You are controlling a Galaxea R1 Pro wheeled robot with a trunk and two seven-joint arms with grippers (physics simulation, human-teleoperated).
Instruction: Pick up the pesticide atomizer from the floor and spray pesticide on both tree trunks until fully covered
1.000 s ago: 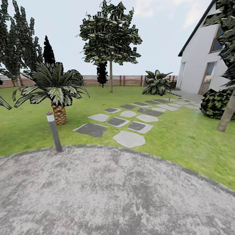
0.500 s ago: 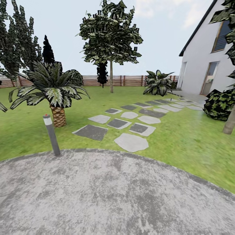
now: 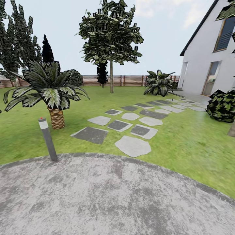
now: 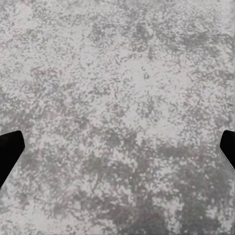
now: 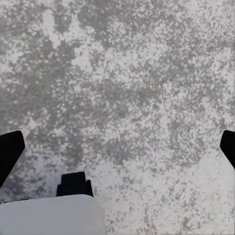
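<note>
The tall tree with a straight thin grey-brown trunk and broad green canopy stands upright on the green grass lawn, well beyond the stepping stones and just in front of the brown horizontal-slat wooden fence. Its long axis is vertical. A second pale trunk base shows at the right edge of the head view, beside a dark round leafy bush; its axis cannot be judged. No sprayer can be made out on the ground.

Step in hand, as judged: travel and search. The robot stands on a mottled grey concrete pad at the lawn's edge.

Next move: locate the sprayer on the ground first. This calls for driving or turning the base onto the lawn, since spraying cannot begin without it.

Left gripper: fingertips wide apart, nothing between them, bare concrete beneath. Right gripper: fingertips likewise wide apart and empty.

Surroundings: irregular flat grey stepping stones run across the lawn toward the white house with a dark roof edge. A short scaly-trunked palm stands near a slim grey bollard light with a red dot on top at the pad's rim.
</note>
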